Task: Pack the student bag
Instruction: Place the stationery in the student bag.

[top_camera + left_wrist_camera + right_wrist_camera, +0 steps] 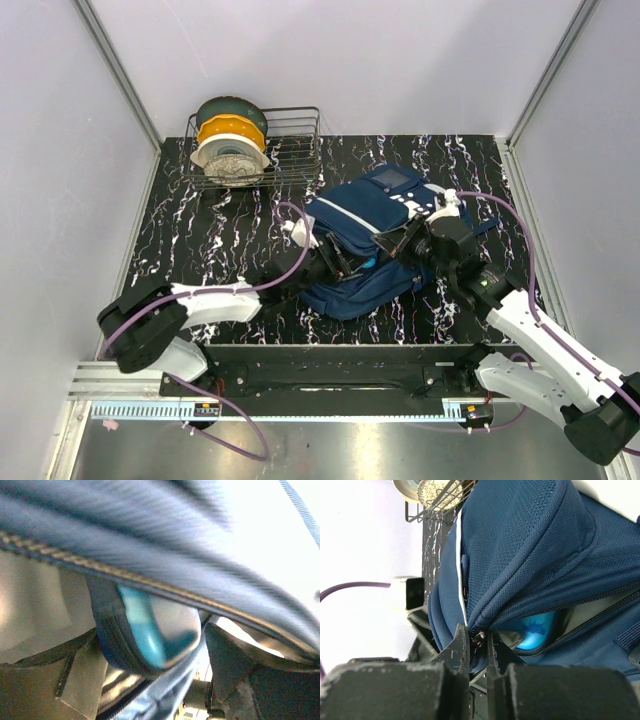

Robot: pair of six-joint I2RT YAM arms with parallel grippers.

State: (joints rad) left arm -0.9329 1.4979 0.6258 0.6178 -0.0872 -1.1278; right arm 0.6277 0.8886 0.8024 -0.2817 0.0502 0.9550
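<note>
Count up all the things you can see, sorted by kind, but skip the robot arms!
student bag: 1
wire basket: 1
round dishes in that basket: 4 (green dish, yellow dish, white dish, patterned dish)
blue thing tucked inside the bag: 1
Total: 7

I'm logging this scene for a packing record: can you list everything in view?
student bag: one, navy blue, lying mid-table, zip open
blue item: one, bright blue, inside the bag's opening; cannot tell what it is
wire basket: one, dark metal, back left of the table
dishes: four, green, yellow, white and patterned, in the basket
table: one, black with white veining
left gripper: one, black, jaws apart at the bag's opening
right gripper: one, black, shut on the bag's zip edge
</note>
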